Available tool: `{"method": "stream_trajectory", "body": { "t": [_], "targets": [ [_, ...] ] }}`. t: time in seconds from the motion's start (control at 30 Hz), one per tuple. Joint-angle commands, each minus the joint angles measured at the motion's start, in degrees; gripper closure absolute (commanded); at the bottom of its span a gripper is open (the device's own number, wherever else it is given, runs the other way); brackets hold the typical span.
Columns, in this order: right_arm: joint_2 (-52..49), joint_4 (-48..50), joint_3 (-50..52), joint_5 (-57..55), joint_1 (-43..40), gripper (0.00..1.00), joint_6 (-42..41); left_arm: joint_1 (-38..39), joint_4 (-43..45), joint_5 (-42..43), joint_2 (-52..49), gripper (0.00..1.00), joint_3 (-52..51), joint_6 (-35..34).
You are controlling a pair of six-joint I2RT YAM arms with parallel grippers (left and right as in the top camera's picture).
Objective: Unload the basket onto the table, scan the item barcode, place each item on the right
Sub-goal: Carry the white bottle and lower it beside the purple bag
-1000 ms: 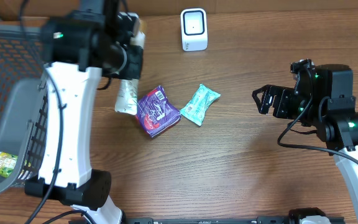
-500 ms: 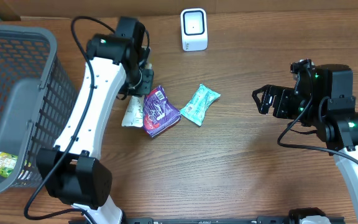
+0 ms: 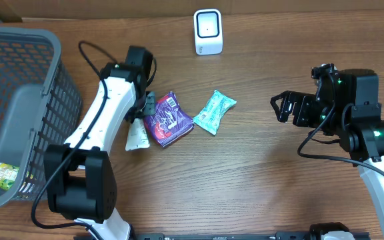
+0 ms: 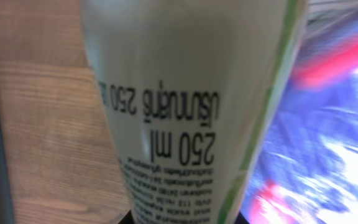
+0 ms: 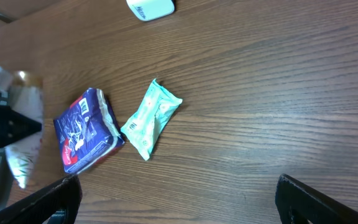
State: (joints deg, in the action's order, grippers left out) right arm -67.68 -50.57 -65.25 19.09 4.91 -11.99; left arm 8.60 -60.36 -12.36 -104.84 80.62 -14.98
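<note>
"Starting overhead, where does the item lie?" the reader asks.

"Overhead view. My left claw is clenched around the middle of the white pouch. The pouch lies along the left edge of the purple packet and seems to touch it. Whether its lower end rests on the table I cannot tell. Its long axis runs from my claw toward my own side of the table — away from the scanner, which stands at the far edge, off to my right. The teal packet lies just beside the purple one. My right claw hangs released, well apart from all of these."

"And the wrist views?"

"Left wrist view. The pouch fills the frame, its volume print upside down. No barcode shows on this face. The purple blur at right is the packet.

Right wrist view. My right fingers stand spread and empty over bare wood. The scanner sits at the top edge, and the pouch is far off at the left.

Judgement: my left arm is the nearer one — the coming move looks like setting the pouch down low at the table and shifting it to my right, pushing the packets along."
</note>
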Motion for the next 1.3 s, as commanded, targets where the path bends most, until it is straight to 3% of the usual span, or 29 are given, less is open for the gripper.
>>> {"method": "stream_trajectory", "body": {
  "t": [0.0, 0.27, 0.4, 1.03, 1.1, 1.17, 1.2, 1.27],
  "targets": [
    [0.0, 0.3, -1.1, 0.1, 0.3, 0.00, 0.3, -1.4, 3.4, -5.0, 0.6, 0.96, -4.6, -7.4],
    [0.0, 0.3, -1.1, 0.1, 0.3, 0.00, 0.3, -1.4, 19.5, -3.5, 0.5, 0.96, -15.2, -6.8],
    [0.0, 0.3, -1.1, 0.1, 0.3, 0.00, 0.3, -0.3, 26.4, 2.2, 0.5, 0.96, -19.4, -5.5],
    [0.0, 0.3, -1.1, 0.1, 0.3, 0.00, 0.3, 8.0, 36.7, 16.0, 0.5, 0.87, -20.5, -4.3],
    [0.0, 0.3, -1.1, 0.1, 0.3, 0.00, 0.3, 8.3, 37.4, 16.5, 0.5, 0.81, -20.5, -5.2],
    [0.0, 0.3, -1.1, 0.1, 0.3, 0.00, 0.3, 8.3, 37.7, 16.4, 0.5, 0.57, -20.3, -5.4],
    [0.0, 0.3, -1.1, 0.1, 0.3, 0.00, 0.3, 8.1, 37.2, 16.4, 0.5, 0.38, -19.9, -5.4],
    [0.0, 0.3, -1.1, 0.1, 0.3, 0.00, 0.3, 7.2, 32.8, 15.9, 0.5, 0.23, -17.1, -5.4]
  ]
}}
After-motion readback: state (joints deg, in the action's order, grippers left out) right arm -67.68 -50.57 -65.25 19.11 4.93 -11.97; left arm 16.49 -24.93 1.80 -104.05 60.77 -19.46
